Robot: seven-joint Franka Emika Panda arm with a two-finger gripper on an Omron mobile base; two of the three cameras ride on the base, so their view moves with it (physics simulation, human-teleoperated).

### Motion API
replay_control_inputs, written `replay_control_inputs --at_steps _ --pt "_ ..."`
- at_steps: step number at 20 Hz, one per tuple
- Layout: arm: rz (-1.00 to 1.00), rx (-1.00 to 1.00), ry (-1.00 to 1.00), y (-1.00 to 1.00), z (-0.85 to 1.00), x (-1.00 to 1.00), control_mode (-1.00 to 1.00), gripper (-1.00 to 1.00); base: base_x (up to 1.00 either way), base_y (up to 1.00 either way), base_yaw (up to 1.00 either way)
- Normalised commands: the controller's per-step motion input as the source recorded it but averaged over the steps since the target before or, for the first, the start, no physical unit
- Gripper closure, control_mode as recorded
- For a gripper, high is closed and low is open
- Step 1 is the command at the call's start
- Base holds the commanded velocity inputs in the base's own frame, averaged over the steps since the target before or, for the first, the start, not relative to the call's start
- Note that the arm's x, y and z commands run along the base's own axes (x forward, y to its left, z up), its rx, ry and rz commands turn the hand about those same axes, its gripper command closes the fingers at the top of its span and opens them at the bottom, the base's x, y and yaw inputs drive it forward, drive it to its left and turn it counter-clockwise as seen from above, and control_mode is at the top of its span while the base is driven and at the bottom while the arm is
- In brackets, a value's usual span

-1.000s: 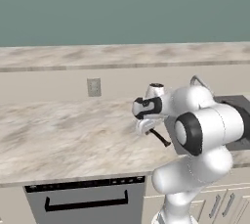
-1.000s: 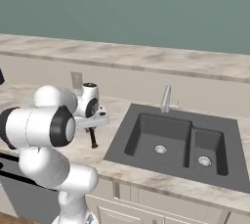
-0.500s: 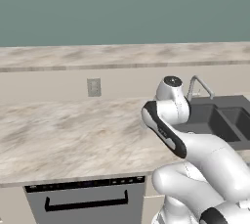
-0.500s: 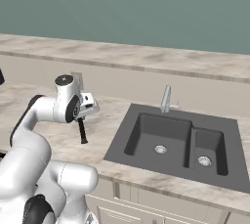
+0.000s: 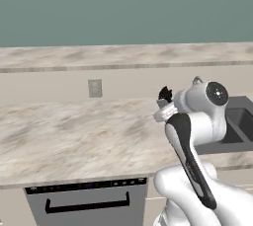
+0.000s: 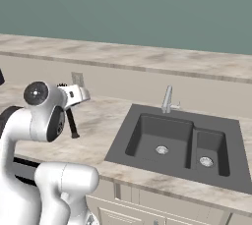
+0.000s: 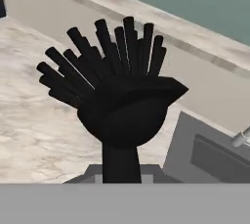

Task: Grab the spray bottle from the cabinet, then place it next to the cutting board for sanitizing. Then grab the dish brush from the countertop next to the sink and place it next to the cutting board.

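Note:
My gripper (image 5: 164,107) is shut on the dish brush (image 5: 164,93), holding it above the beige marbled countertop (image 5: 74,136) just left of the sink (image 5: 238,121). In the right base view the gripper (image 6: 74,96) grips the brush just below its head, and the thin black handle (image 6: 73,123) hangs down towards the counter. In the hand view the round bristly head (image 7: 122,96) stands straight up in front of the camera. The spray bottle and the cutting board are out of view.
The dark double-basin sink (image 6: 182,135) with its silver faucet (image 6: 168,100) lies right of the arm. A wall outlet (image 5: 94,88) sits on the backsplash. A dishwasher front (image 5: 84,203) is below the counter edge. Open countertop stretches to the left.
The arm has swung up from the counter, lifting the dish brush with it. The brush now hangs in the air with its head upward.

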Motion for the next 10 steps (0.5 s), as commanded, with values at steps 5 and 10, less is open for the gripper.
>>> replay_control_inputs --at_steps 5,10 --pt "0.0 0.14 -0.48 -0.03 1.0 -0.59 -1.0 1.0 0.0 0.0 0.0" --pt "0.0 0.13 -0.24 -0.12 0.97 -0.64 -1.0 1.0 0.0 0.0 0.0"
